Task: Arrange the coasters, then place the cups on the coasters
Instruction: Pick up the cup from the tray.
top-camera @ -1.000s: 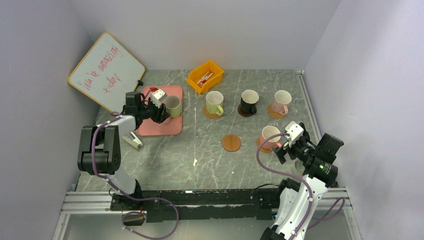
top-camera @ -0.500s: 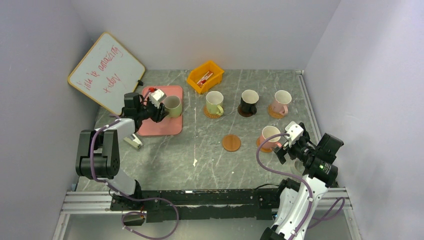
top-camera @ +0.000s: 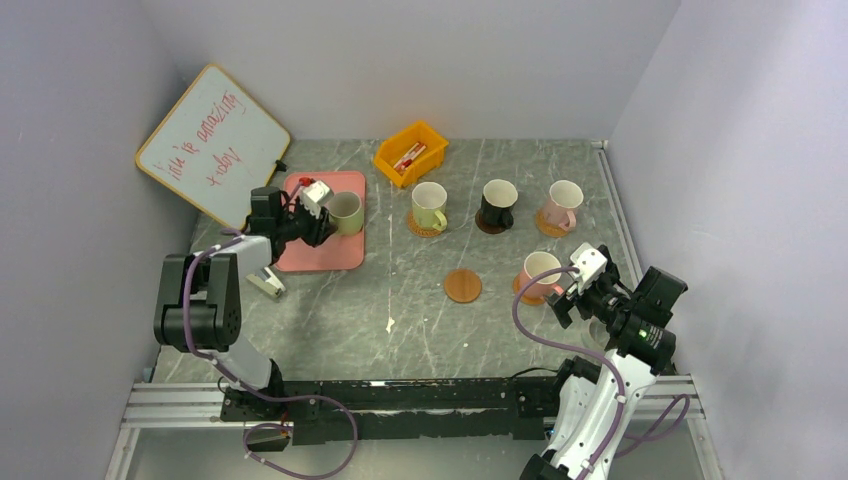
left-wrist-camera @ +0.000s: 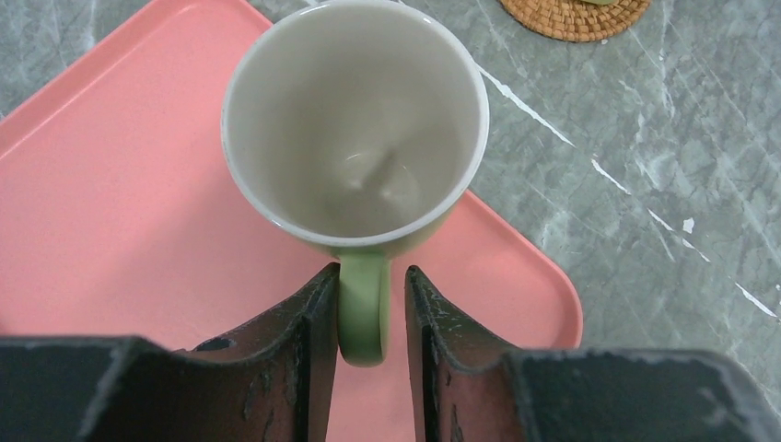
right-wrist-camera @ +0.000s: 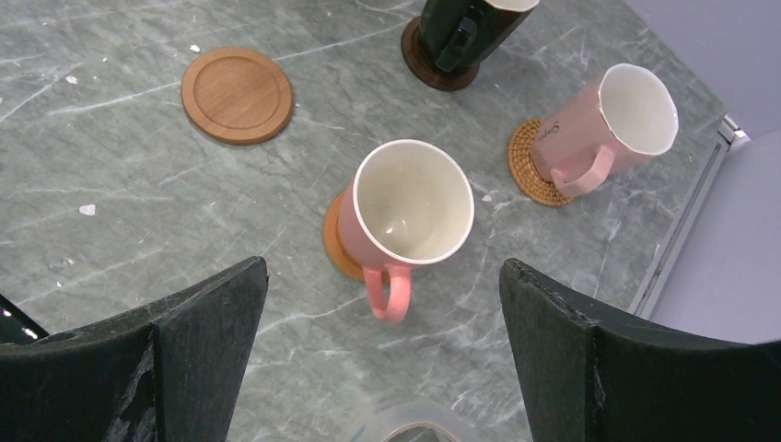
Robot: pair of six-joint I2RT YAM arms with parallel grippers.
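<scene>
Left gripper (left-wrist-camera: 370, 276) has its fingers narrowly parted either side of the handle of the pale green mug (left-wrist-camera: 355, 120), which stands on the pink tray (left-wrist-camera: 120, 212). One finger touches the handle and a sliver of tray shows beside the other, so no real pinch yet. Right gripper (right-wrist-camera: 382, 267) is spread wide over a pink mug (right-wrist-camera: 405, 198) sitting on an orange-brown coaster (right-wrist-camera: 333, 241). A bare coaster (right-wrist-camera: 237, 94) lies nearby.

Four cups (top-camera: 429, 205) top coasters (top-camera: 462, 286); green cup (top-camera: 346, 212) upright on tray (top-camera: 320, 255).
</scene>
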